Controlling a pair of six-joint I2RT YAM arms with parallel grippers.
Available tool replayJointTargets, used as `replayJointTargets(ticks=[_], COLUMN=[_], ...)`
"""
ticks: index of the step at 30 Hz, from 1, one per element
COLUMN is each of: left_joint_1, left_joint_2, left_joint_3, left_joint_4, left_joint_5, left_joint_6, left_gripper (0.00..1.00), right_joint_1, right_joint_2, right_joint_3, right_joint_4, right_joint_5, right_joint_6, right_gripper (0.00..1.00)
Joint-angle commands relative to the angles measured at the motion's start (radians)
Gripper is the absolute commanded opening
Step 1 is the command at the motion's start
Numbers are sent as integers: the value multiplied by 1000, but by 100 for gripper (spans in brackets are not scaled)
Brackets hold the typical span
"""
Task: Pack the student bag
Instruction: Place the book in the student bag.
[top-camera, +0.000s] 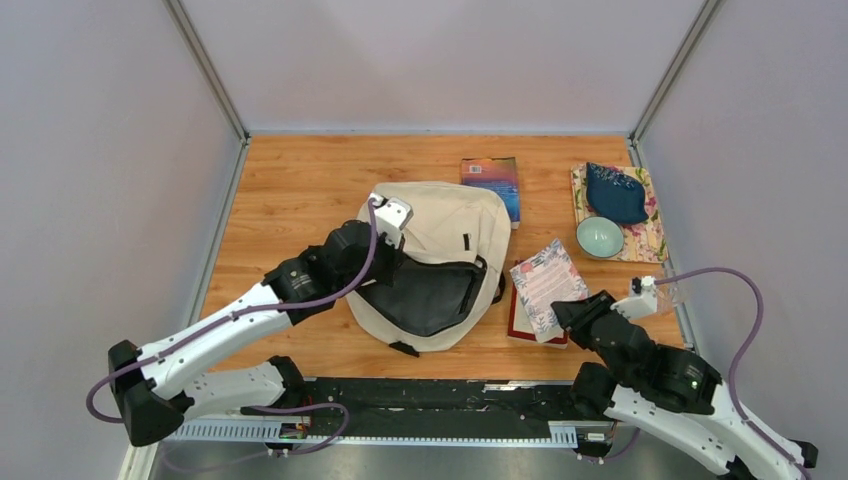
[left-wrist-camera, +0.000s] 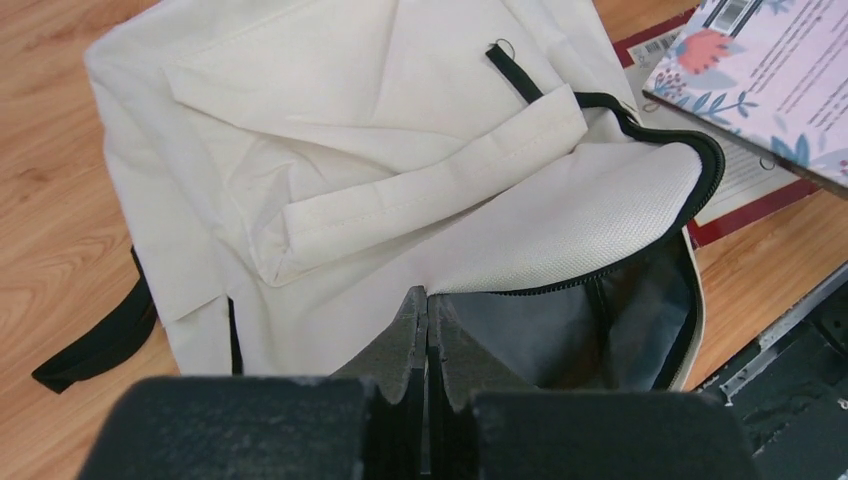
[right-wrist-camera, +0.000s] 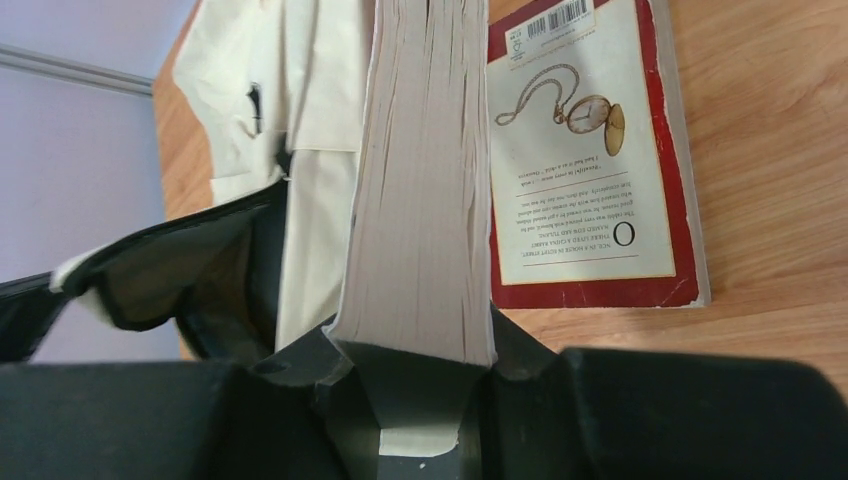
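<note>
The student bag (top-camera: 440, 225) is a cream canvas backpack lying flat in the middle of the table, its dark-lined main opening (top-camera: 430, 295) gaping toward the arms. My left gripper (top-camera: 392, 262) is shut on the cream rim of that opening; in the left wrist view its jaws (left-wrist-camera: 428, 300) are pressed together on the fabric of the bag (left-wrist-camera: 330, 130). My right gripper (top-camera: 567, 310) is shut on a floral-covered book (top-camera: 548, 278), held tilted just right of the bag. In the right wrist view the book's page edge (right-wrist-camera: 425, 180) stands between the fingers (right-wrist-camera: 415, 350), next to the bag (right-wrist-camera: 320, 100).
A red book (top-camera: 520, 325) lies under the held book; its back cover shows in the right wrist view (right-wrist-camera: 590, 170). A blue book (top-camera: 492, 180) lies behind the bag. At the back right, a teal bowl (top-camera: 600, 237) and a dark blue pouch (top-camera: 616, 193) rest on a floral book (top-camera: 650, 240).
</note>
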Motion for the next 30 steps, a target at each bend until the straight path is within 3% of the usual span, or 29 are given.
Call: replayJointTargets(ticks=[1,7,9,15,22,26,27,30], left_joint_1=[-2,0,0,-2,0,0,-2,3], left_joint_2=[-70,-127,-156,-214,-178,-153,-150,-139], left_joint_3=[15,-37,-46,-107,-134,-123,-121,-126], left_joint_4=[-4,-21,-27,-30,-20,-24,-29,-26], left_joint_5=[-57,-52,-72,-131,-196,-247,-259,-292], left_joint_6=[-52,-118,-130,-237,-288,-299,-305,-308], left_gripper=[0,0,0,0,0,0,0,0], right_joint_1=[2,-22,-81,-290,-387,-415,-419,-445], right_joint_2=[107,338,412,735,1003,976,923,794], right_joint_3=[-27,-26,7,137,323,427,433,427], right_joint_4=[255,637,691,887,989,792,750,644], right_joint_5=[-13,-135,-200,-600,-844,-701,-589,-506], right_joint_6=[-45,-183,-246,-331,-421,-537,-559,-613], right_gripper=[0,0,0,0,0,0,0,0])
